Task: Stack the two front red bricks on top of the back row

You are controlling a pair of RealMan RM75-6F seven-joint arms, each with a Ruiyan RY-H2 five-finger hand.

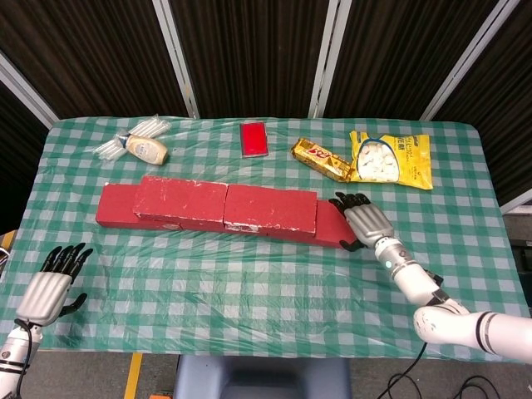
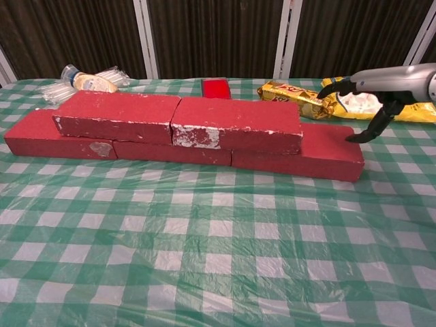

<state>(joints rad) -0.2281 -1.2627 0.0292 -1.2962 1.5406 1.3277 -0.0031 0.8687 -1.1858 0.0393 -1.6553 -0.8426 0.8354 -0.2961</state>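
Nearest us, our left hand [image 1: 51,284] hovers at the table's [image 1: 249,283] front-left corner, fingers spread and holding nothing — well apart from the bricks. Mid-table, the two upper red bricks [image 2: 178,120] already sit end to end on the lower row [image 2: 300,157], long axes running left to right, so the stacking looks done. Our right hand [image 1: 362,219] is nearer: it hovers at the row's right end, fingers loosely curled around nothing, a fingertip at the exposed lower brick. Open cloth lies in front for withdrawing — beyond, the gold snack bar [image 1: 321,158] and marshmallow bag [image 1: 391,158] crowd the far-right side.
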